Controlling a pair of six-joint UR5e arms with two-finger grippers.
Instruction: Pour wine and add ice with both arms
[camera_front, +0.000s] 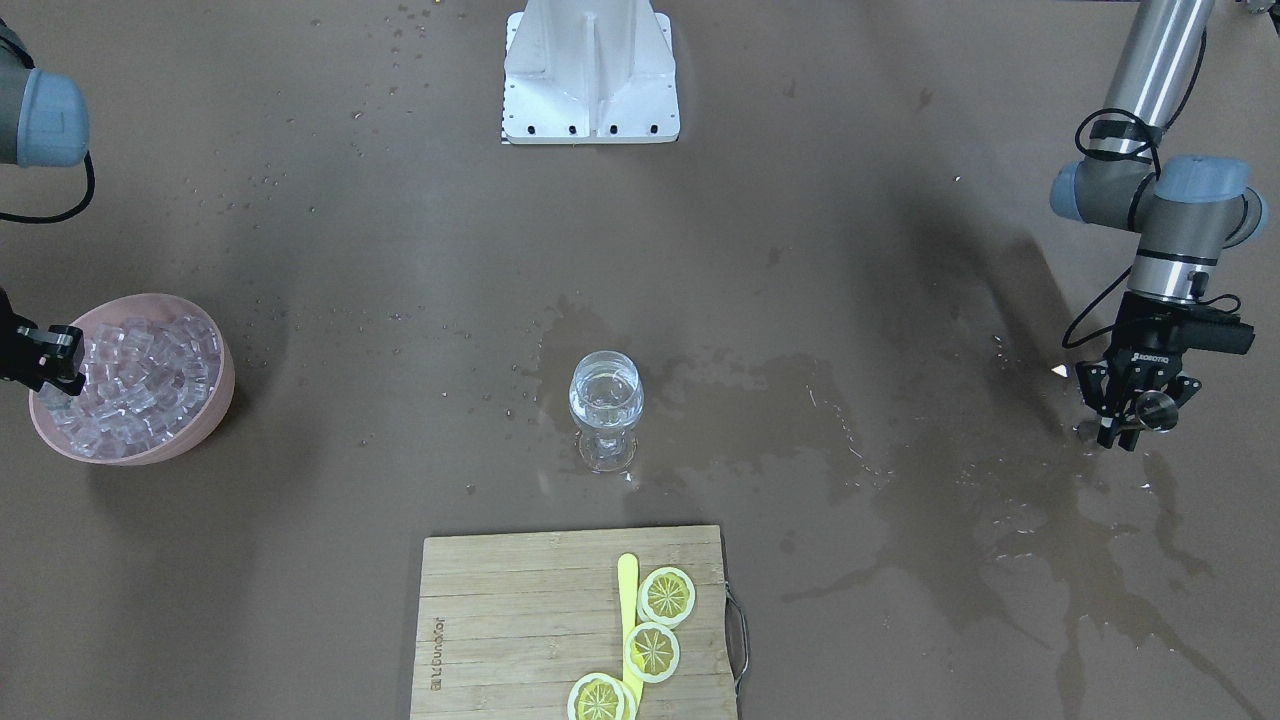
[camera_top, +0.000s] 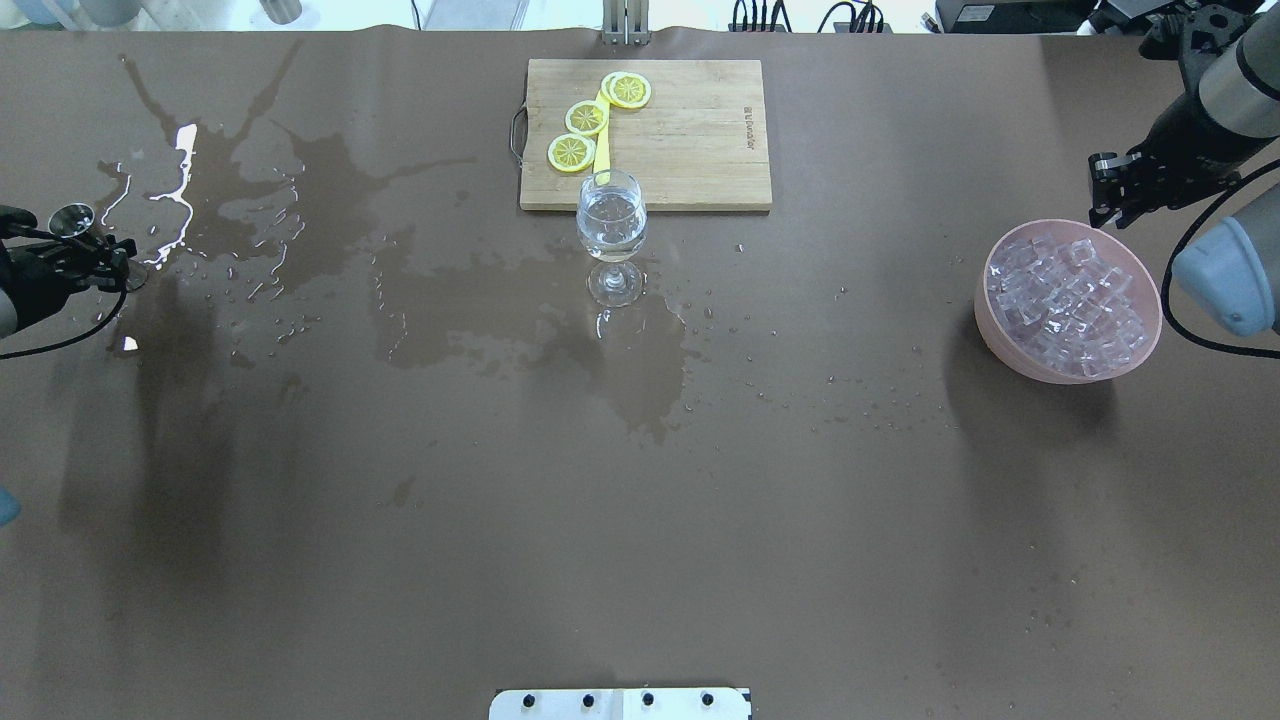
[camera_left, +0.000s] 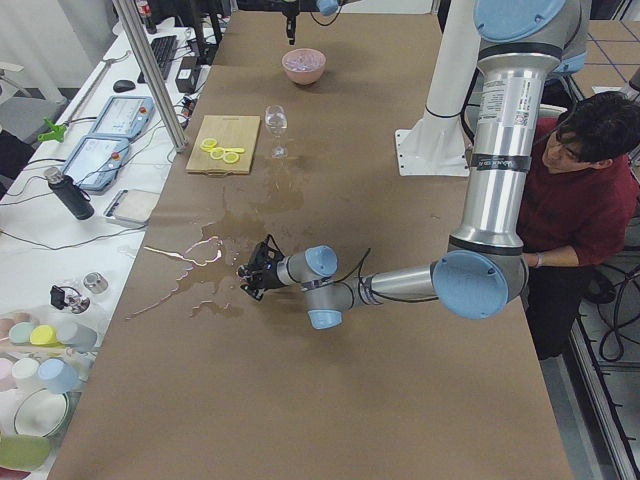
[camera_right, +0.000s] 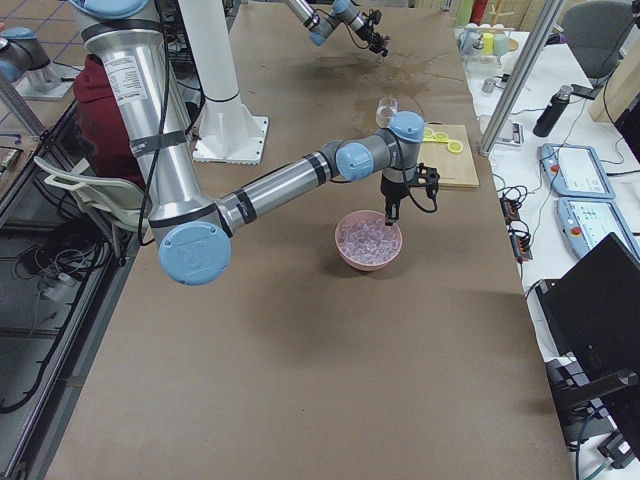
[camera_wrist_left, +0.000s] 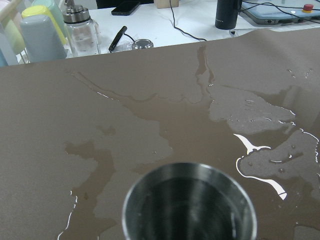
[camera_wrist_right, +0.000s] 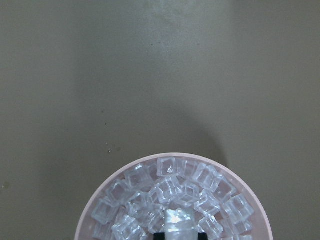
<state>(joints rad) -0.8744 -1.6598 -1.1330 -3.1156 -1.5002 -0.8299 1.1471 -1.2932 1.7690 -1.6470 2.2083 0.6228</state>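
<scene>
Our right pincer (camera_top: 1108, 195) clasps an ice cube (camera_wrist_right: 179, 220) above the pink bowl (camera_front: 218, 400); our left pincer (camera_front: 1135, 418) grips the steel jigger (camera_front: 1159, 408) (worktop (camera_front: 800, 200) puddled beneath); wine (camera_front: 604, 390) stands in the central glass (camera_front: 606, 450).

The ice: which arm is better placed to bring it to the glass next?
Right. The right gripper hangs at the pink bowl of ice. The left gripper is at the table's far end, holding the steel jigger, and the glass already holds liquid.
</scene>
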